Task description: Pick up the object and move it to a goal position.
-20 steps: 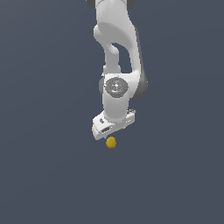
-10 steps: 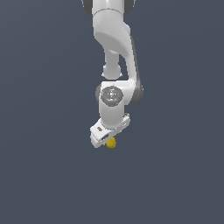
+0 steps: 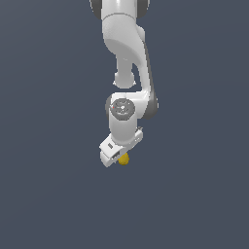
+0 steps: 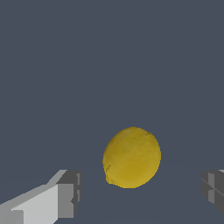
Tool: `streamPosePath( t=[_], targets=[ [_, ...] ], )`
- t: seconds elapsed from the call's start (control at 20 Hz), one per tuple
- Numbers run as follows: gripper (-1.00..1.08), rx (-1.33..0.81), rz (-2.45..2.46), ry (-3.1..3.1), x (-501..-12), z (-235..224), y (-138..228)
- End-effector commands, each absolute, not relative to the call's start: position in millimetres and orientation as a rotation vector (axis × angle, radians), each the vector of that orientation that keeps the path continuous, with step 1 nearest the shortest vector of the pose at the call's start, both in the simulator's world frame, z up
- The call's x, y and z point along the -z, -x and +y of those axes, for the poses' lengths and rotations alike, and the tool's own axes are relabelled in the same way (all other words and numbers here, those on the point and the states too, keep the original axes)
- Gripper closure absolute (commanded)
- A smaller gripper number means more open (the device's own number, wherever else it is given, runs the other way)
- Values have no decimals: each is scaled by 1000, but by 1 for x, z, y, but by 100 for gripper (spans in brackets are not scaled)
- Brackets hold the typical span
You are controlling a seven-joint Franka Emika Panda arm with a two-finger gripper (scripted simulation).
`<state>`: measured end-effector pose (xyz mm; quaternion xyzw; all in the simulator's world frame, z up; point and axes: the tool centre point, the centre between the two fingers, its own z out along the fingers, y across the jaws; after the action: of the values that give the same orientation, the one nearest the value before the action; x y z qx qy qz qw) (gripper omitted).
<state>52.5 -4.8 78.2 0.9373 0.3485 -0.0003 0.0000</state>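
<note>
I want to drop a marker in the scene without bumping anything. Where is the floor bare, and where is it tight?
Bare grey floor lies all around: to the exterior view's left and right of the arm and below the yellow ball. The only tight spot is at the ball, between the open gripper fingers.

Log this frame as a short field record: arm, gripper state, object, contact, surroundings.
arm: one white Panda, reaching down from the top of the exterior view
gripper: open, fingers wide apart, pointing down over the object
object: small mustard-yellow roundish lump, partly hidden behind the gripper head in the exterior view
position: lump lies in the gap between the two fingertips
contact: none visible; clear space shows on both sides of the lump in the wrist view
grasp: not yet made
surroundings: plain dark grey-blue surface; no goal marker visible
</note>
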Motion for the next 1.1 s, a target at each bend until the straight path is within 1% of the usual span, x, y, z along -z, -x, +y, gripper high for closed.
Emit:
streamPosePath(
  t=[0.0,0.45,0.75,0.8,1.05],
  targets=[
    [-92,1,1095,-2945,-75,-5,-52],
    [-92,0,1101,-2942,-36,-5,-51],
    [-92,0,1101,-2942,-28,-5,-53],
    [108,0,1101,-2942,-28,-5,-53],
    [108,0,1101,-2942,-28,-5,-53]
  ],
)
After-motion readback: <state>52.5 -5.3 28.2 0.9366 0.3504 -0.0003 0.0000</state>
